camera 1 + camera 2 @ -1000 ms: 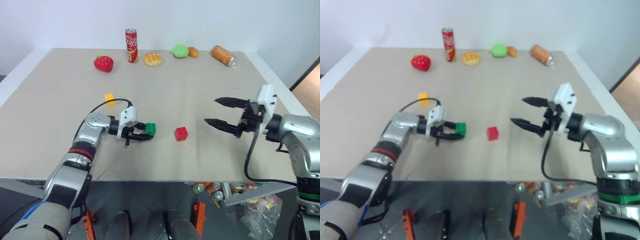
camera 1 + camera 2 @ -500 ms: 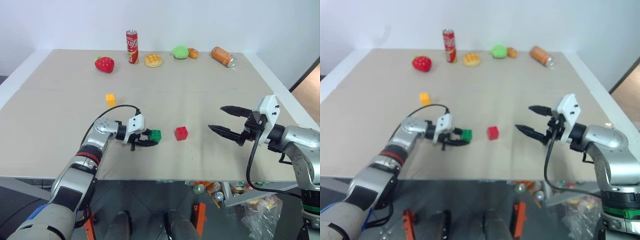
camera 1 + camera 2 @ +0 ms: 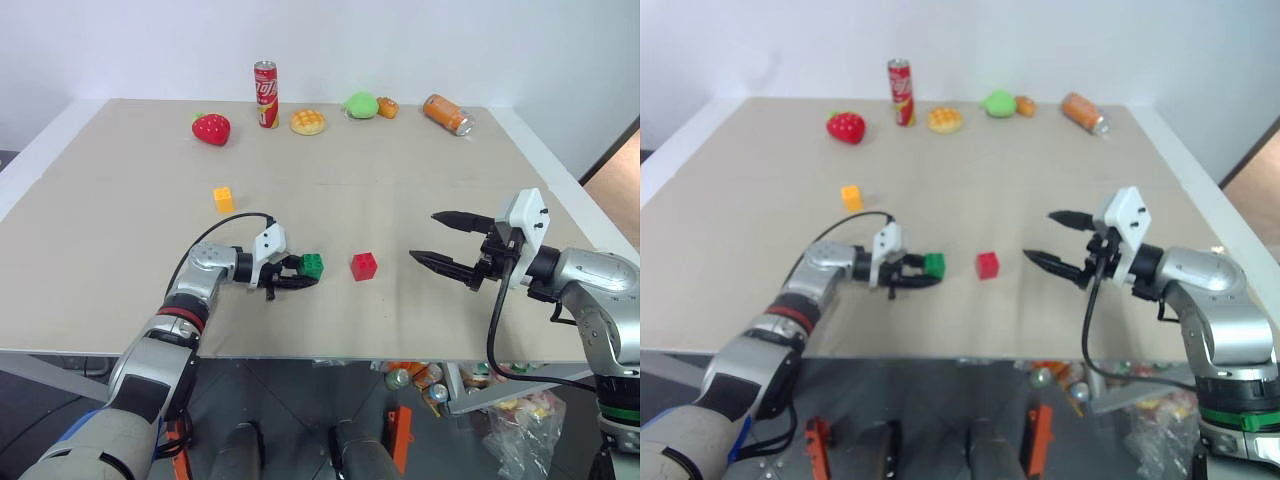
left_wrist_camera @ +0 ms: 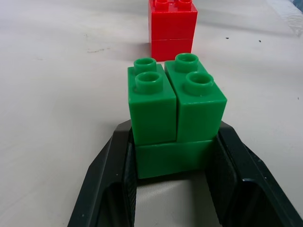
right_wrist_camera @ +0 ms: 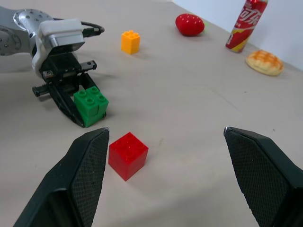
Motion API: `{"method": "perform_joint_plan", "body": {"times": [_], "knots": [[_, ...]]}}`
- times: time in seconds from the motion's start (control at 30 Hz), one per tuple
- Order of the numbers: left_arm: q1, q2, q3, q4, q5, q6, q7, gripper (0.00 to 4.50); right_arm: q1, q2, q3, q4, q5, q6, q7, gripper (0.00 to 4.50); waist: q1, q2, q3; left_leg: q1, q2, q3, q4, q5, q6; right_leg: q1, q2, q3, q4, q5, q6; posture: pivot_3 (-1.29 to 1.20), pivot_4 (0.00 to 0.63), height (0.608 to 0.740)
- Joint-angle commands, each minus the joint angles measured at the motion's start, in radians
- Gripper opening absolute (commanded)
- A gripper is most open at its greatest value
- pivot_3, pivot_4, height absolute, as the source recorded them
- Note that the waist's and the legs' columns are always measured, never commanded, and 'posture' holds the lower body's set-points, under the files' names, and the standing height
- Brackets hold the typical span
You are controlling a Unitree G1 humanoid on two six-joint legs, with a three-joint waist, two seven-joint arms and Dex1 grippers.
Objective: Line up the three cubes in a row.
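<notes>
Left wrist view: left claw (image 4: 173, 182) pinches green cube (image 4: 176, 111) low on the tabletop (image 3: 400, 170), red cube (image 3: 363, 266) just beyond it. Right claw (image 3: 440, 240) is spread wide, holding nothing, near the red cube. Yellow-orange cube (image 3: 223, 199) sits apart, farther back.

green studded plastic cube (image 3: 312, 265) | red studded plastic cube (image 3: 363, 266) | yellow-orange studded plastic cube (image 3: 223, 199) | beige tabletop (image 3: 400, 190)

Green studded cube (image 3: 313, 265) upright, studs up, near the table's front edge left of centre, clamped at its base between the left gripper's (image 3: 300, 272) black fingers; red cube (image 3: 364, 266) just beside it toward the right edge, apart; yellow-orange cube (image 3: 223, 199) farther back, left.
</notes>
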Motion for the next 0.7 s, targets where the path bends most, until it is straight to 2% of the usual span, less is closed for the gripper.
{"method": "perform_joint_plan", "body": {"times": [0.03,0.3,0.37,0.53,0.6,0.7], "knots": [[-0.015,0.020,0.003,0.039,0.028,-0.028,0.021,1.51,-0.023,-0.001,-0.003,-0.022,0.015,-0.007,0.004,4.03,0.000,0.000,0.000,0.000,0.000,0.000,0.000,0.000,0.000,0.000,0.000,0.000,0.000,0.000,0.000,0.00,0.150,0.740],[-0.051,0.027,-0.013,0.123,0.100,-0.085,0.131,1.51,-0.038,-0.001,0.011,-0.017,0.014,-0.008,0.003,4.03,-0.001,0.000,0.000,0.002,0.000,0.000,0.000,0.003,0.005,0.000,0.000,0.000,0.000,0.003,-0.005,0.00,0.150,0.740],[-0.057,0.025,-0.015,0.135,0.111,-0.094,0.157,2.46,-0.040,-0.004,0.011,-0.015,0.014,-0.009,0.005,4.03,-0.001,0.000,0.000,0.002,-0.001,0.000,0.000,0.005,0.006,0.001,0.000,0.000,0.000,0.005,-0.006,0.00,0.150,0.740],[-0.062,0.019,-0.005,0.146,0.102,-0.090,0.137,4.16,-0.049,-0.007,0.012,-0.009,0.012,-0.008,0.010,4.03,-0.004,0.000,0.000,0.004,-0.001,0.000,0.000,0.005,0.007,0.001,0.000,0.000,0.000,0.008,-0.007,0.00,0.150,0.740],[-0.061,0.019,0.006,0.144,0.096,-0.090,0.129,4.47,-0.055,-0.007,0.014,-0.005,0.010,-0.008,0.012,4.03,-0.005,0.000,0.000,0.004,-0.001,0.000,0.000,0.005,0.007,0.001,0.000,0.000,0.000,0.008,-0.007,0.00,0.150,0.740],[-0.056,0.023,0.020,0.131,0.081,-0.085,0.097,4.47,-0.063,-0.006,0.018,0.001,0.008,-0.010,0.017,4.03,-0.005,0.000,0.000,0.003,-0.001,0.000,0.000,0.005,0.007,0.000,0.000,0.000,0.000,0.006,-0.006,0.00,0.150,0.740]]}}
